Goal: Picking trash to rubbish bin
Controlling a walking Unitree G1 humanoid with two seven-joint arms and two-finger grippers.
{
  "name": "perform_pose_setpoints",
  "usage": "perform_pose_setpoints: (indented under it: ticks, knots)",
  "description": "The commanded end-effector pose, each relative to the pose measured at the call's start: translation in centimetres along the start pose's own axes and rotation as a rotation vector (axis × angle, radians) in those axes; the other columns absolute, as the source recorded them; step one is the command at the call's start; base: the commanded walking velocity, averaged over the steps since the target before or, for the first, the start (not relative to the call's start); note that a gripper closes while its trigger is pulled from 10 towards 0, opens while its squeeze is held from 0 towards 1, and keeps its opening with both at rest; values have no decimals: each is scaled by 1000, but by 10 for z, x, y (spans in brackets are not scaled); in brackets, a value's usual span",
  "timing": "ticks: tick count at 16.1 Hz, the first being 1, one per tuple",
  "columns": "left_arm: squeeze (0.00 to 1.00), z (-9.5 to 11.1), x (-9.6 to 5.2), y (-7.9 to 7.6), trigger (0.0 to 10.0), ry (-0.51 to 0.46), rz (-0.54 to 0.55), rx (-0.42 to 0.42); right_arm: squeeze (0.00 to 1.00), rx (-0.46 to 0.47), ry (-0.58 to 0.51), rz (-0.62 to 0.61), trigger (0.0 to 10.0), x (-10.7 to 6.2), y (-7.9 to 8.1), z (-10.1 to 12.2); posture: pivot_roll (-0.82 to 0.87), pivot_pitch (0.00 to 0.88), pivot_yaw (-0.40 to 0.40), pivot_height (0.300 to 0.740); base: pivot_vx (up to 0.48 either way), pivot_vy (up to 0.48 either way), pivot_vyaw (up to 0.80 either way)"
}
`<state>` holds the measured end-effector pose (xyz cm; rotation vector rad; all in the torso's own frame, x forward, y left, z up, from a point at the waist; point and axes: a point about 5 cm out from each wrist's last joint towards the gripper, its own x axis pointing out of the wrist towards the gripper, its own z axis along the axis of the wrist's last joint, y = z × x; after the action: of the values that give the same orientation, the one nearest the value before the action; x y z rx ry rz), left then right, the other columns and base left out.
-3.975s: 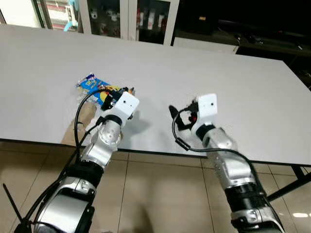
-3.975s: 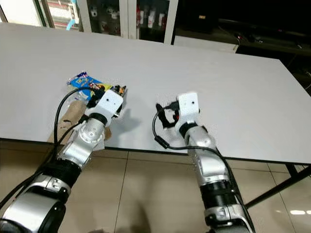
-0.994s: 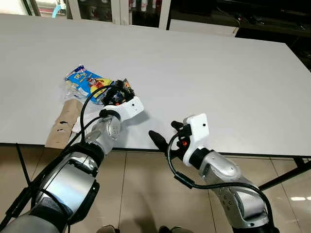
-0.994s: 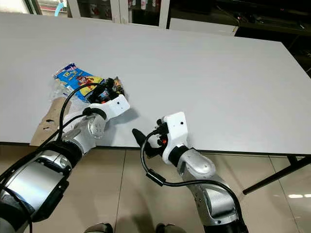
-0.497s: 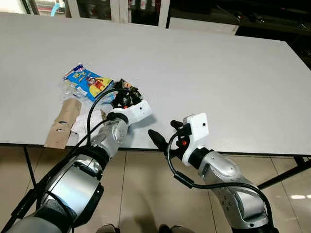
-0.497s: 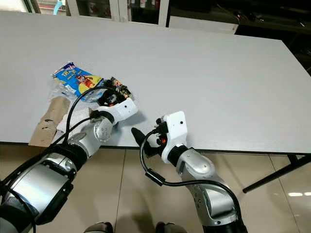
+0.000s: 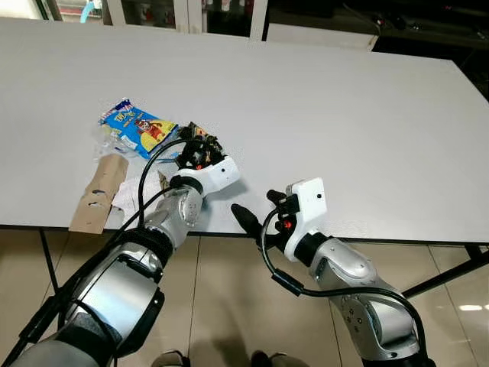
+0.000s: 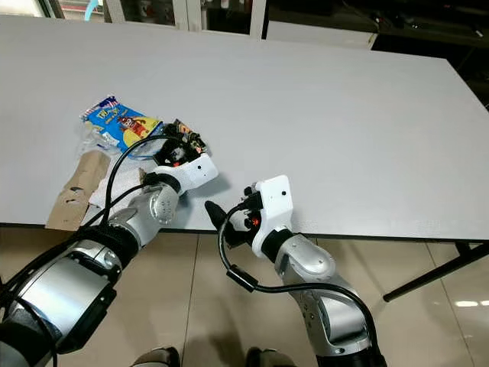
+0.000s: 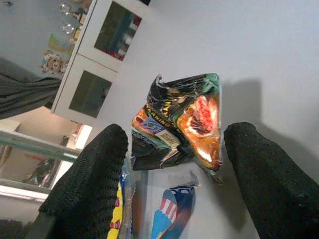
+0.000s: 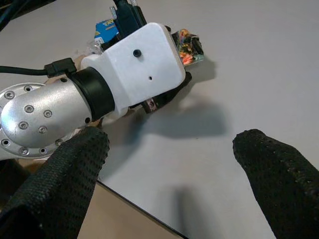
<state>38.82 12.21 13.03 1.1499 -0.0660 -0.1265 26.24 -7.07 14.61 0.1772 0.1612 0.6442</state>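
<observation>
The two black fingers (image 9: pixel 84 189) of the left gripper (image 9: pixel 174 174) are held apart, and a small crumpled dark snack wrapper (image 9: pixel 182 124) is seen between them, lying on the white table (image 7: pixel 344 107); whether the fingers touch it cannot be told. In the left eye view this gripper (image 7: pixel 197 151) is placed left of the centre of the frame, over the near part of the table. Just to its upper left a blue snack packet (image 7: pixel 136 126) is lying flat, with a clear plastic wrapper (image 7: pixel 107 140) under its edge. Lower left of these, a brown cardboard tube (image 7: pixel 98 191) and a white crumpled tissue (image 7: pixel 131 193) are lying near the table's front edge.

The fingers (image 10: pixel 276 169) of the right gripper (image 10: pixel 169 179) are also spread wide, with nothing held between them. This gripper (image 7: pixel 252 214) is found in the lower centre of the frame, at the front edge of the table, pointing toward the left arm's white wrist housing (image 10: pixel 139 59). Below the table a tiled floor (image 7: pixel 229 306) is seen.
</observation>
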Motion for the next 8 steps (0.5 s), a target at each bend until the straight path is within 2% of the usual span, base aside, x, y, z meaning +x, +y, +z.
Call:
perform_pose_setpoints:
  ticks: [1,4,5,6,8]
  knots:
    - [0,1,1,1,10000,18,17,18,0,0,0,-5,10000,-2,0,1,-197,164,-99,740,0,0,0]
    - [0,-8,1,5,10000,105,41,-1,0,3,1,-6,10000,-2,1,0,-196,163,-97,740,0,0,0]
    - [0,-10,1,5,9569,112,37,-9,0,3,2,-6,10000,-2,1,0,-196,163,-97,740,0,0,0]
    - [0,-12,1,6,0,116,33,-13,0,4,1,-7,10000,-3,1,0,-196,162,-97,740,0,0,0]
    - [0,-11,2,8,0,109,40,-15,0,4,1,-9,10000,-2,0,0,-195,162,-96,740,0,0,0]
